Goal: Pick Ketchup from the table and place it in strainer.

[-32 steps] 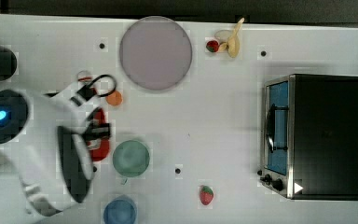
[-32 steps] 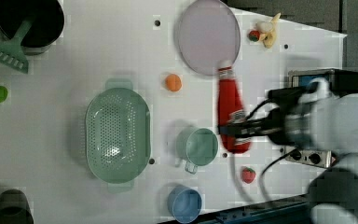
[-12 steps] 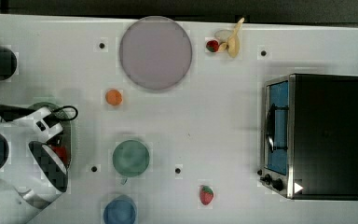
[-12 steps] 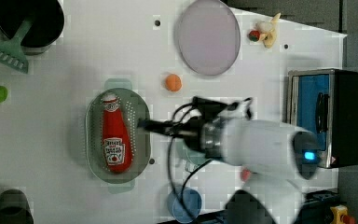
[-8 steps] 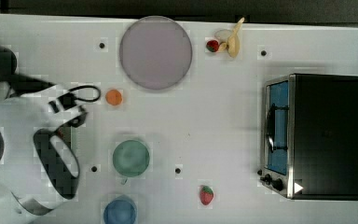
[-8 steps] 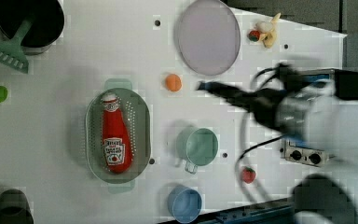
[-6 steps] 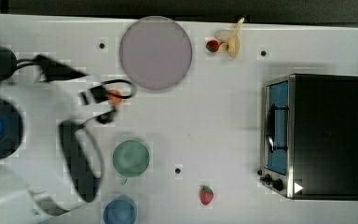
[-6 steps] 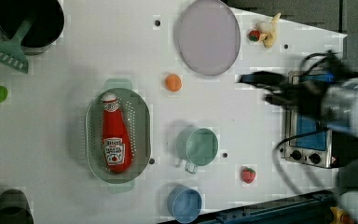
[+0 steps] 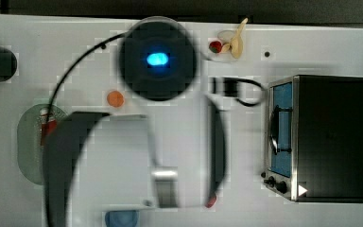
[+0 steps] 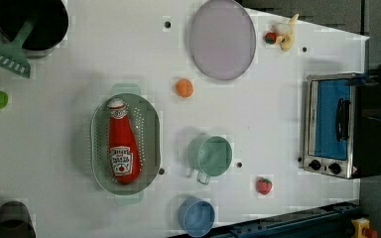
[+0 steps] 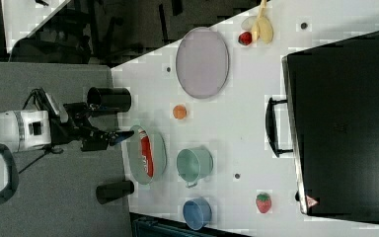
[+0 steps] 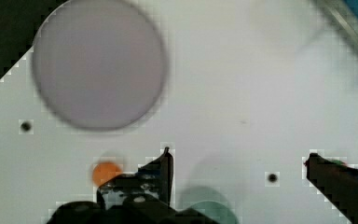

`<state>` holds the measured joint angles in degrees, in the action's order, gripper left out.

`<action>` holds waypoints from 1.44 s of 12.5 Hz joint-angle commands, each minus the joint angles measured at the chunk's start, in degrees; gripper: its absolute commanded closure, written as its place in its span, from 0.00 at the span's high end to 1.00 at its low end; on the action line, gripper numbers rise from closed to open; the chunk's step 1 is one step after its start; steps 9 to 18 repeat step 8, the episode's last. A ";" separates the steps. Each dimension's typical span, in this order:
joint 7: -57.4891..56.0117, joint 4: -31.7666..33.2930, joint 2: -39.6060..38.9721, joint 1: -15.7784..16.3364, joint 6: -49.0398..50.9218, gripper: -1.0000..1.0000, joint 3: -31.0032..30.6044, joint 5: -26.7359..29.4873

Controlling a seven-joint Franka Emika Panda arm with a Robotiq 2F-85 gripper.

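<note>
Two of my black fingers (image 12: 161,175) stand wide apart with nothing between them, above the white table (image 12: 242,93) near the green mug. The left view shows the small red Ketchup bottle (image 10: 121,148) lying lengthwise inside the pale mint-green perforated plastic strainer (image 10: 150,144); in the top view my blurred arm (image 9: 158,59) covers most of that.
</note>
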<state>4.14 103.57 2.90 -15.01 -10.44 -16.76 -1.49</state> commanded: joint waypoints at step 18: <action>-0.26 -4.87 1.63 0.68 8.04 1.00 4.72 1.94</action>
